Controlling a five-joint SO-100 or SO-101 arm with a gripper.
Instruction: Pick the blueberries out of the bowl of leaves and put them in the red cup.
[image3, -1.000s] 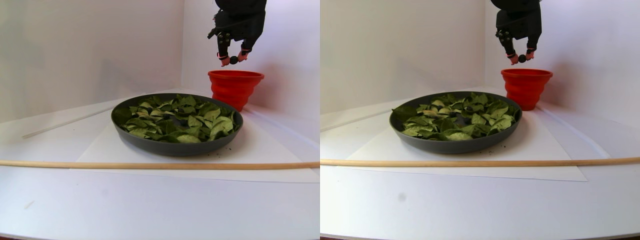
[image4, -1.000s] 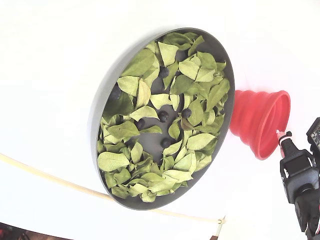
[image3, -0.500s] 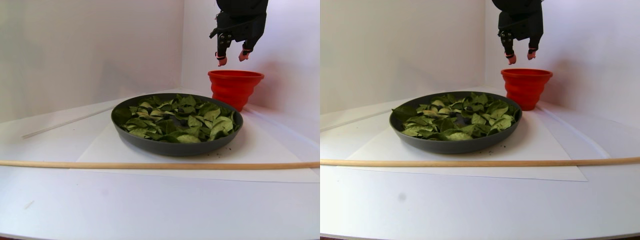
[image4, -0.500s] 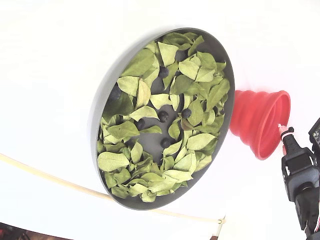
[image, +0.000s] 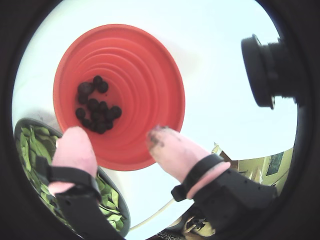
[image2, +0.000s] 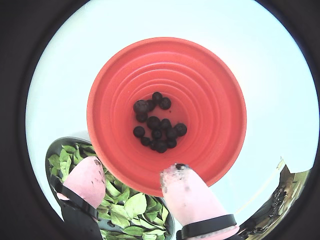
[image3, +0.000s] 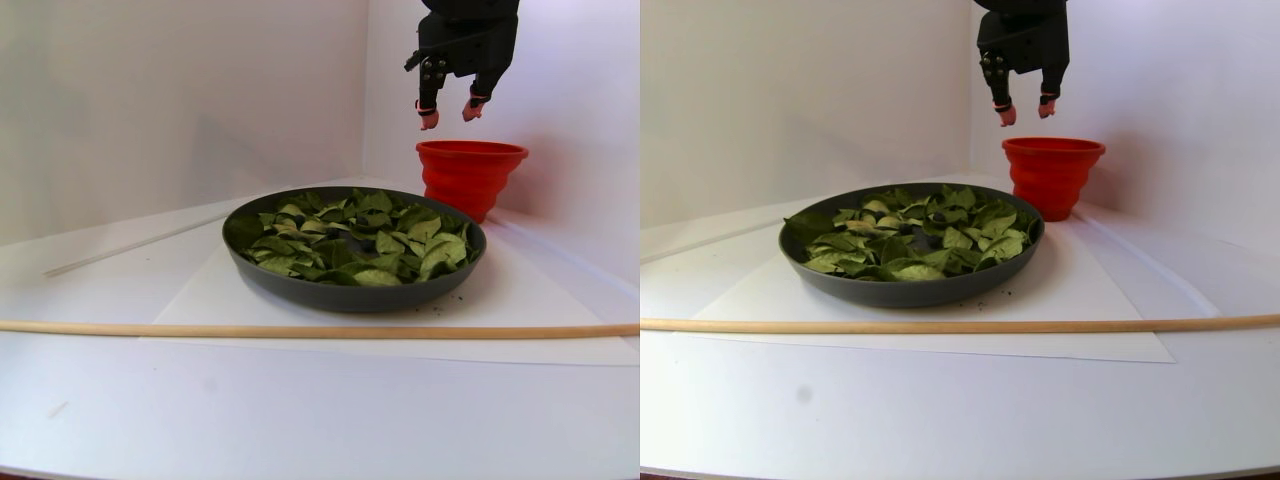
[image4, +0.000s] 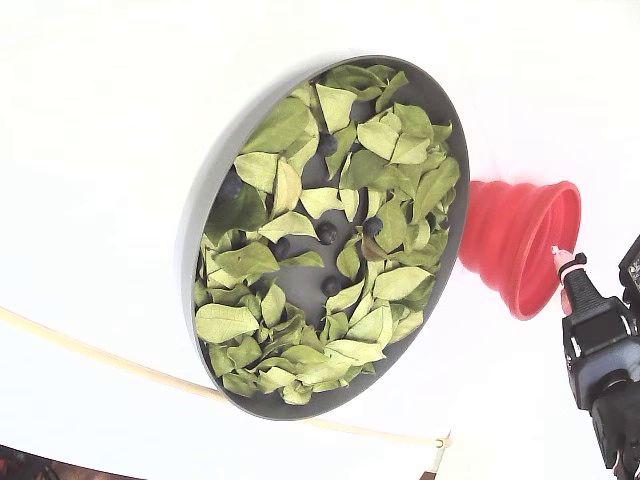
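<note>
Several blueberries lie clustered at the bottom of the red cup, and a few more sit among the leaves in the bowl beside it. Above the cup's rim hangs the gripper, its pink fingertips apart and empty. A wooden rod lies on the table in front of the bowl.

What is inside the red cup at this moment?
In both wrist views the red cup holds a cluster of about a dozen blueberries at its bottom, and no leaves. One pink fingertip covers a bit of the near rim. The stereo pair view shows only its outside.
</note>
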